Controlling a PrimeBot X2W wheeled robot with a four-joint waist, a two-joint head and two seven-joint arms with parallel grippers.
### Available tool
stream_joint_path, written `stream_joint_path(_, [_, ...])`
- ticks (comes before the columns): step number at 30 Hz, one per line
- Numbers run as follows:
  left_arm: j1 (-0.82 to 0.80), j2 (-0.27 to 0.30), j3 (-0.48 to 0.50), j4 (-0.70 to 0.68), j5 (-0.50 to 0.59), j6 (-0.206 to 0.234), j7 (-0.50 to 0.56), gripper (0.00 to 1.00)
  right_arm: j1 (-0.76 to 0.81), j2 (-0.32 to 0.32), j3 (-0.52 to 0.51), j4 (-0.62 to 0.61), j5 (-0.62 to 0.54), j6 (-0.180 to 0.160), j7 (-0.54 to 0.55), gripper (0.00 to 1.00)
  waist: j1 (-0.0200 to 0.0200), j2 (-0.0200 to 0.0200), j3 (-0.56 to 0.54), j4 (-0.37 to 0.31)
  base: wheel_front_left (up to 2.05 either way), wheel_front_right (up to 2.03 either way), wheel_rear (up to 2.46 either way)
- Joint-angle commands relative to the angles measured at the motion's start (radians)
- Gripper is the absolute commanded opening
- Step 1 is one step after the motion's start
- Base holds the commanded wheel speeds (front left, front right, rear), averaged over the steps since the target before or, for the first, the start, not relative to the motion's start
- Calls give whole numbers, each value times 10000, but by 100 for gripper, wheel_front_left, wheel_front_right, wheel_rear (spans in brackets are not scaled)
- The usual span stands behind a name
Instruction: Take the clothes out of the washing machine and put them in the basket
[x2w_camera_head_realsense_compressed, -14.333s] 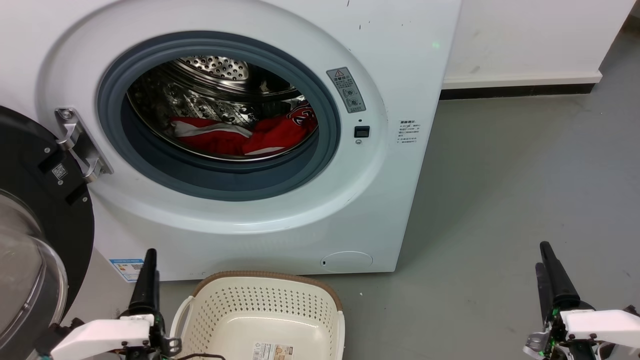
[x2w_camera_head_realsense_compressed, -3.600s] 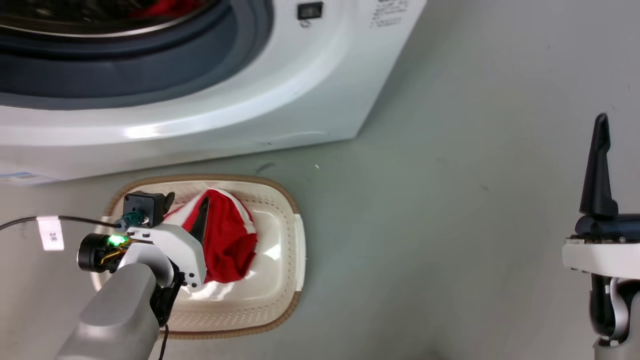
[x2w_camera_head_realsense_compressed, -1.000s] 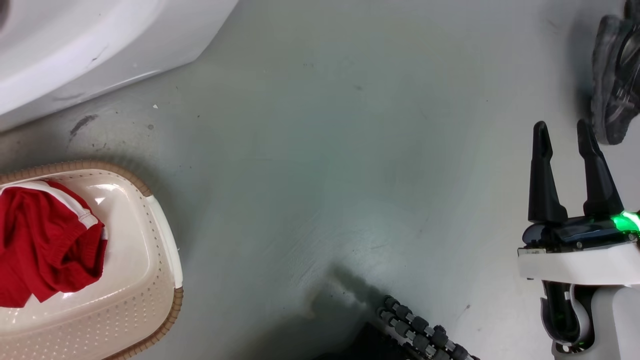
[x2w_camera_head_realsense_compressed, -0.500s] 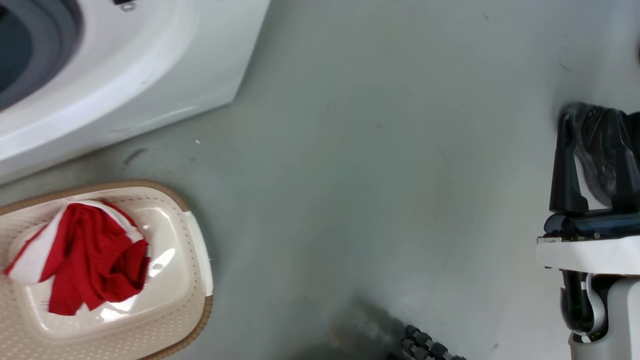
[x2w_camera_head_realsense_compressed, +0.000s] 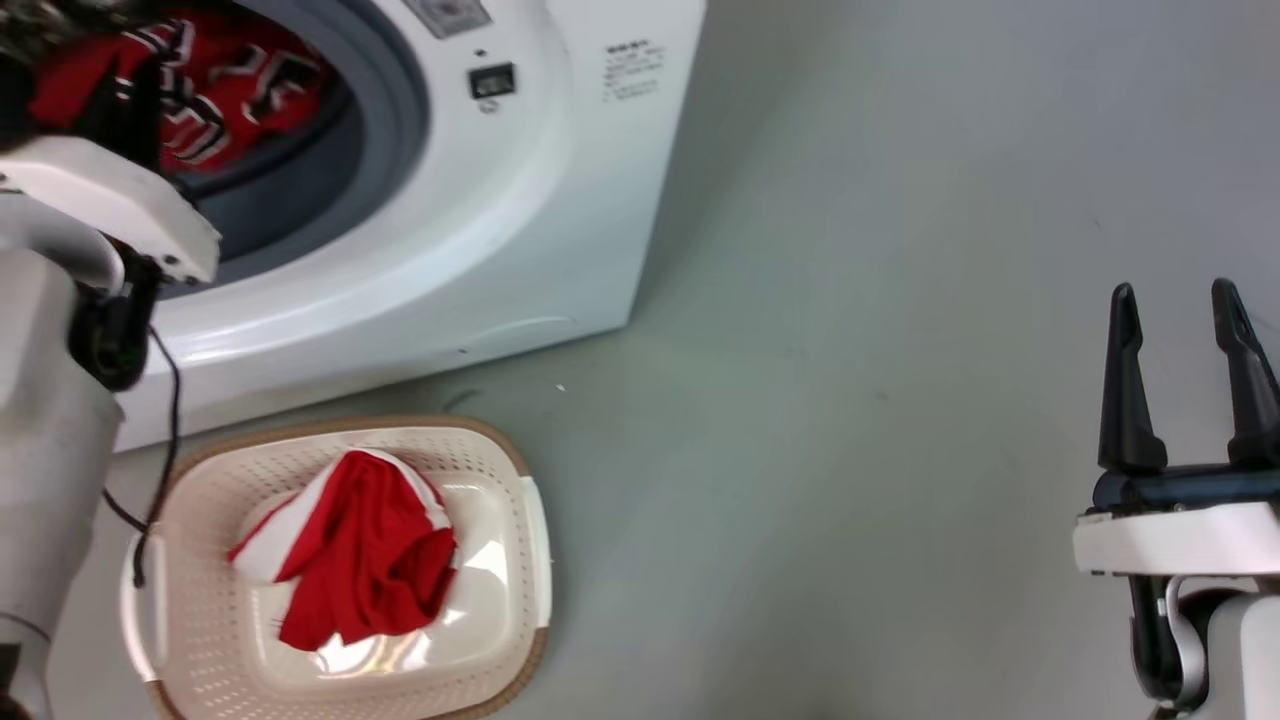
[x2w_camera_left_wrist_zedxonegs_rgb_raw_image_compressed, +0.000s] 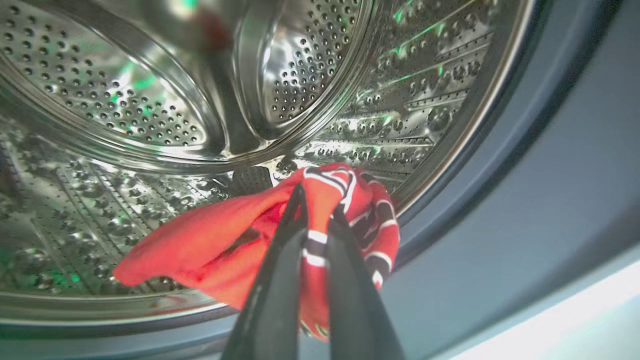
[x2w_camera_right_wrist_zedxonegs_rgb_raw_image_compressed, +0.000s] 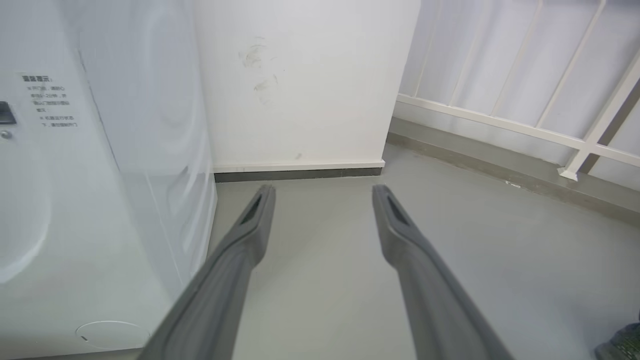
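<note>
The washing machine (x2w_camera_head_realsense_compressed: 500, 230) stands open at the upper left, with red clothes (x2w_camera_head_realsense_compressed: 215, 85) in its porthole. In the left wrist view my left gripper (x2w_camera_left_wrist_zedxonegs_rgb_raw_image_compressed: 317, 205) is at the mouth of the steel drum (x2w_camera_left_wrist_zedxonegs_rgb_raw_image_compressed: 125, 100), shut on a red garment (x2w_camera_left_wrist_zedxonegs_rgb_raw_image_compressed: 215, 245) with black-and-white trim that hangs over the drum's lip. My pale left forearm (x2w_camera_head_realsense_compressed: 50, 420) reaches up to the porthole. The basket (x2w_camera_head_realsense_compressed: 300, 430) sits on the floor in front of the machine with one red-and-white garment (x2w_camera_head_realsense_compressed: 360, 565) in it. My right gripper (x2w_camera_head_realsense_compressed: 1180, 310) is far to the right, open, with nothing between its fingers.
The right wrist view looks past my right gripper (x2w_camera_right_wrist_zedxonegs_rgb_raw_image_compressed: 322, 192) at grey floor (x2w_camera_right_wrist_zedxonegs_rgb_raw_image_compressed: 325, 280), the machine's white side (x2w_camera_right_wrist_zedxonegs_rgb_raw_image_compressed: 100, 175), a white wall (x2w_camera_right_wrist_zedxonegs_rgb_raw_image_compressed: 300, 90) and a white railing (x2w_camera_right_wrist_zedxonegs_rgb_raw_image_compressed: 575, 145). A dark shoe (x2w_camera_right_wrist_zedxonegs_rgb_raw_image_compressed: 620, 340) shows at its lower right corner. A black cable (x2w_camera_head_realsense_compressed: 165, 400) hangs from my left arm.
The head camera has swung back toward the machine. The left gripper, earlier in the basket with a red garment, has let it go there and now grips another at the drum.
</note>
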Motion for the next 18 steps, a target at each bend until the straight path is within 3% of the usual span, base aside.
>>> stream_joint_path(1, [295,-77,2,-210,67,-10,-138,0,199,4,-2,18,-98,-12,-20,100,1,-1,-691,618,0,0,0])
stream_joint_path(7, [1306,-232,592,-1865,503,272,-256,0,446,2,-49,98,-208,-14,-20,100,1,-1,-1381,1100,0,0,0])
stream_joint_path(18, [4189,-186,1252,-6197,715,1561,-145,0,767,7,-171,117,-342,-12,-20,100,1,-1,-2049,1824,0,0,0])
